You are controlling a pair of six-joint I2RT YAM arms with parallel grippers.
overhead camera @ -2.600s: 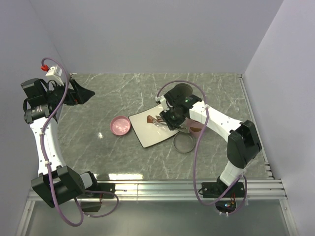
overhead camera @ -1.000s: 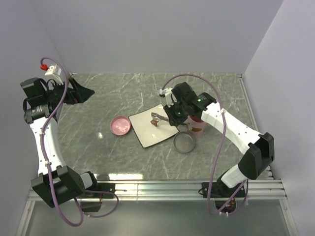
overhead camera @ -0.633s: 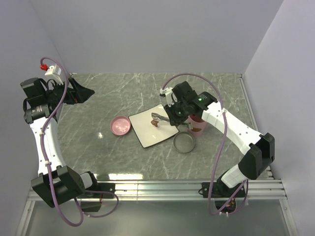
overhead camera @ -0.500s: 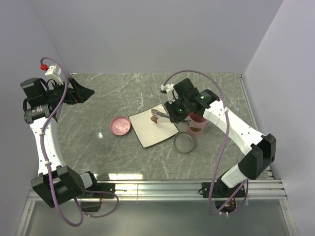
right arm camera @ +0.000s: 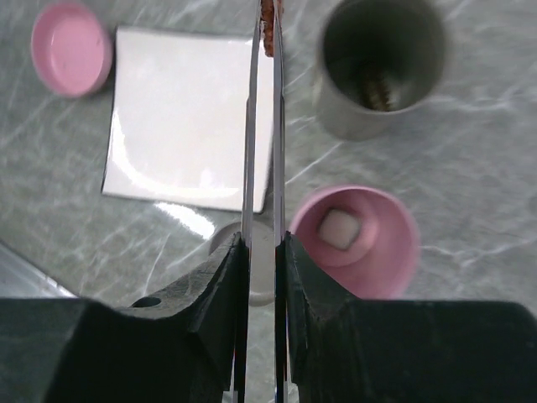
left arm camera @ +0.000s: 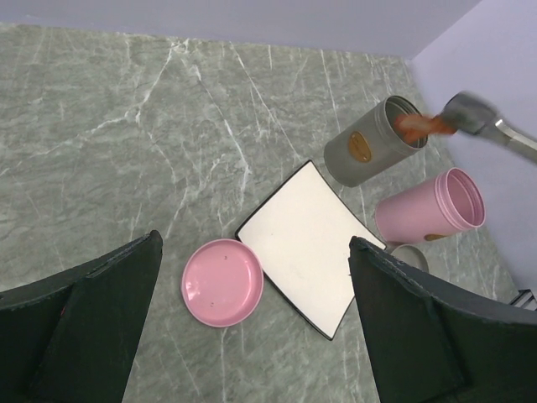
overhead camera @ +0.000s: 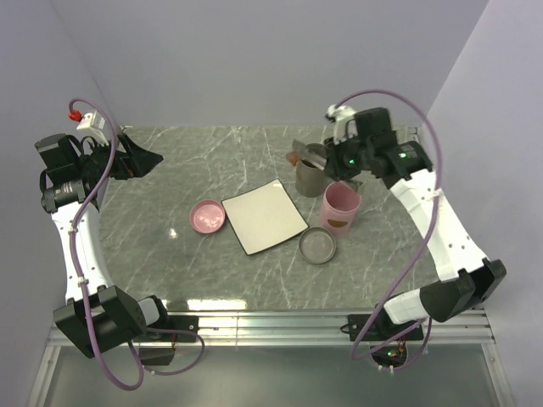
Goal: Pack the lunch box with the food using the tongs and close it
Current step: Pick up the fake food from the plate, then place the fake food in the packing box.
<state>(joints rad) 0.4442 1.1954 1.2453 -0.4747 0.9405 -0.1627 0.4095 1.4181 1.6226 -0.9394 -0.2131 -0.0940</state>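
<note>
My right gripper [overhead camera: 338, 163] [right arm camera: 263, 243] is shut on the thin silver tongs [right arm camera: 252, 126] [left arm camera: 480, 113]. The tongs' tips pinch a reddish-brown flat piece [right arm camera: 268, 17] [left arm camera: 417, 128], held in the air beside the mouth of the lunch box's grey cup [overhead camera: 311, 174] [left arm camera: 369, 147]. A dark brown piece [right arm camera: 379, 86] lies inside that grey cup [right arm camera: 382, 67]. The white block [right arm camera: 340, 228] sits in the pink cup [overhead camera: 341, 208] [right arm camera: 357, 239]. My left gripper [overhead camera: 140, 161] [left arm camera: 256, 327] hangs open, high at the far left, holding nothing.
A bare white square plate [overhead camera: 265, 216] [left arm camera: 306, 231] lies mid-table. To its left lies a pink lid [overhead camera: 208, 216] [left arm camera: 222, 281], and a grey lid [overhead camera: 317, 245] rests in front of the pink cup. Walls close in on the left, back and right.
My right arm has lifted the tongs with the reddish-brown piece off the plate and swung back and right to the grey cup. The left arm has not moved.
</note>
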